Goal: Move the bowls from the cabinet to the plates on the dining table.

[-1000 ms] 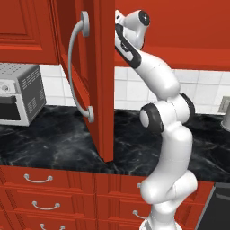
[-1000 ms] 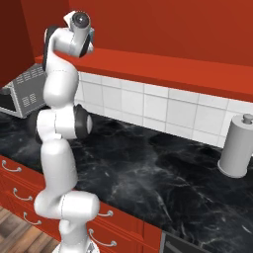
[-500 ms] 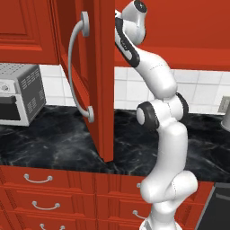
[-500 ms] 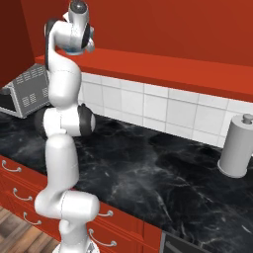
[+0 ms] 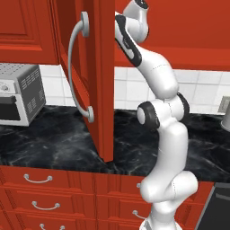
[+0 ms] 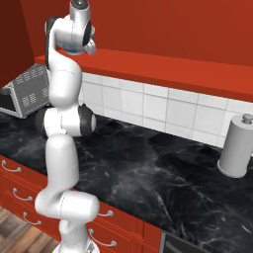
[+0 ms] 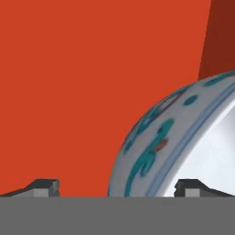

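Black marble desk (image 5: 54,143) under the red cabinet (image 5: 96,67); I see a bowl (image 7: 183,142) rim facing right, between my wide-open, empty gripper (image 7: 117,186).

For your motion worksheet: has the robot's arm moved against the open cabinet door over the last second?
Yes. In the left base view the arm has risen and leaned closer to the open cabinet door.

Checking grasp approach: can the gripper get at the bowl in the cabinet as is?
Probably yes. The cabinet door stands open, and in the hand view the bowl sits right ahead, its rim between the open gripper fingertips, nothing between.
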{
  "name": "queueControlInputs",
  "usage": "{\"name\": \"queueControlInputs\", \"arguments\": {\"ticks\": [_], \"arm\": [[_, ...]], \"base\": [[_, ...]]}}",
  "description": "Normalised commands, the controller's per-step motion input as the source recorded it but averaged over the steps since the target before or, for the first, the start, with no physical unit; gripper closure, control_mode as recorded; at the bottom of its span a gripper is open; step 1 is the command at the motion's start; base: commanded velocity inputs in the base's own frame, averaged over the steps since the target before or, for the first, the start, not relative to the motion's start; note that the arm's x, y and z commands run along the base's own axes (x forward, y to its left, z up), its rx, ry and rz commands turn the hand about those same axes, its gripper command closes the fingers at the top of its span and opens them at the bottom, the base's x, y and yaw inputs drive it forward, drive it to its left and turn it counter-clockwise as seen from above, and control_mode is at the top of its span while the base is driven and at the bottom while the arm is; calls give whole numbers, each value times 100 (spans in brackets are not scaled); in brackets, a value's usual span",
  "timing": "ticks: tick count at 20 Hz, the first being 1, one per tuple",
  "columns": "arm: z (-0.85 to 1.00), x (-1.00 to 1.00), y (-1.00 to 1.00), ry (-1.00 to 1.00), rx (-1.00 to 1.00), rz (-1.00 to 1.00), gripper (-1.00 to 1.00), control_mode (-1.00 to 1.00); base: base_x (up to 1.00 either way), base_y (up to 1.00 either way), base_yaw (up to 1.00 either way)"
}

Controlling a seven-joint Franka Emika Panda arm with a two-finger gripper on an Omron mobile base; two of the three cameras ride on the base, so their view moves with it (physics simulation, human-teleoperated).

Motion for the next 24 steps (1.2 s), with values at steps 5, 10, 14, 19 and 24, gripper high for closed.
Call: {"name": "queueControlInputs", "arguments": {"ticks": [5,10,14,19,24], "arm": [[-82,-6,0,-3,0,0,100,-100],[-76,-1,0,-5,0,0,100,-100],[-43,1,0,-5,0,0,100,-100],[-8,2,0,-1,0,0,100,-100],[-16,-29,-16,-5,1,0,100,-100]], "base": [[0,0,0],[0,0,0],[0,0,0],[0,0,0],[0,0,0]]}}
